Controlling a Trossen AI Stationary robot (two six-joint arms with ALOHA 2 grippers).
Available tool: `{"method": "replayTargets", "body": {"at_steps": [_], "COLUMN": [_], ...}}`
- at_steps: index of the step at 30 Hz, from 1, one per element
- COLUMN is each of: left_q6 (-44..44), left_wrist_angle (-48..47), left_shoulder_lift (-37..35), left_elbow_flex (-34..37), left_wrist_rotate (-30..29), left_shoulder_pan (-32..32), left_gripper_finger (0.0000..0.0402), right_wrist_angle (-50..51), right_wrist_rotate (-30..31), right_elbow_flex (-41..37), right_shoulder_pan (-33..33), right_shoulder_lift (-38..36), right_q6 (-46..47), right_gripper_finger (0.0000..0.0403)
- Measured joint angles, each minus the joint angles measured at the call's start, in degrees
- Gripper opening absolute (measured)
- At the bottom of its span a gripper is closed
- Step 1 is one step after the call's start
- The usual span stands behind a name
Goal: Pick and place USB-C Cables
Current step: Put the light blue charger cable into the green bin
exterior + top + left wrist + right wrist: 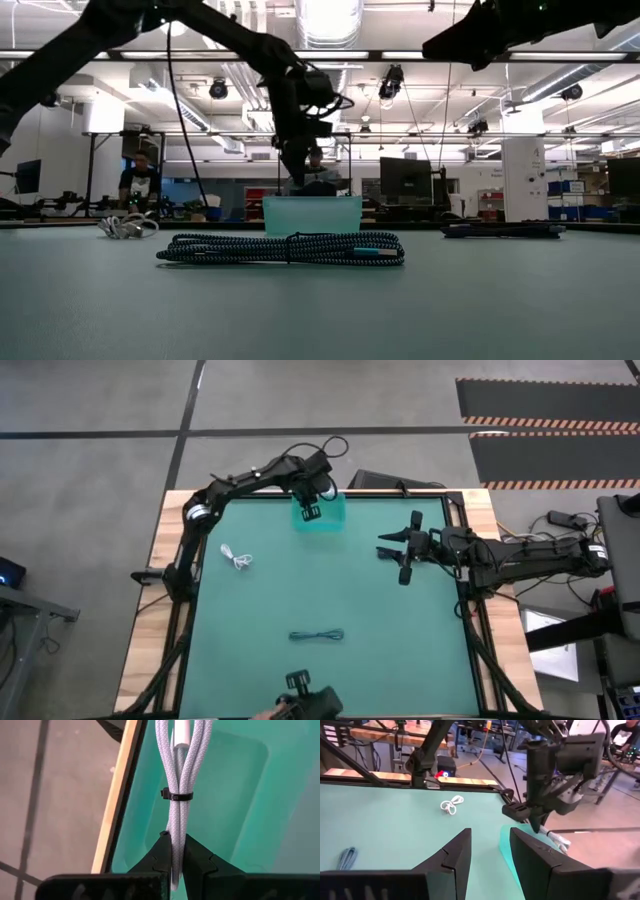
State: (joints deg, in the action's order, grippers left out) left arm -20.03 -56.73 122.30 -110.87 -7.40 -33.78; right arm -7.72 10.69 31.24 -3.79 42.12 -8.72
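Green matting covers the table, which sits on a wooden frame in a large workshop hall with ceiling lights and desks beyond.

Taking the teal bin at the table's far edge as the landmark: the left gripper hangs directly above it, fingers pinched narrow on a white braided cable. In the left wrist view this bundle runs straight out from between the dark fingertips, its strands held together by a small black tie, with a white plug end showing past the tie and the bin's open interior beneath it. From the low view, the left gripper hovers just over the bin's rim.

A second white cable, loosely coiled, lies on the mat to the left of the bin and nearer the table's front, well apart from it. It also shows in the right wrist view and at the left of the low view.

The dark cable, a long flat bundle, rests on the mat well in front of the bin, close to the table's near edge; the low view shows it braided black and blue.

To the right of the bin, the right gripper is held above the mat with its fingers partly open and nothing between them.
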Motion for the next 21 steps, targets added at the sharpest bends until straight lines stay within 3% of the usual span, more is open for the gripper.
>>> {"method": "replayTargets", "body": {"at_steps": [6, 21], "left_q6": [-1.57, -1.59], "left_wrist_angle": [1.11, 2.90], "left_shoulder_lift": [0.65, 0.70], "left_elbow_flex": [1.23, 1.75], "left_wrist_rotate": [2.82, 3.36], "left_shoulder_pan": [-0.38, -0.44], "left_gripper_finger": [0.0005, 0.0005], "right_wrist_angle": [-0.05, -0.19], "right_wrist_rotate": [0.01, -0.01], "right_elbow_flex": [0.00, 0.00], "right_shoulder_pan": [0.00, 0.00], "right_shoulder_lift": [0.03, 0.05], "right_q6": [0.12, 0.16], "right_gripper_finger": [0.0127, 0.0113]}}
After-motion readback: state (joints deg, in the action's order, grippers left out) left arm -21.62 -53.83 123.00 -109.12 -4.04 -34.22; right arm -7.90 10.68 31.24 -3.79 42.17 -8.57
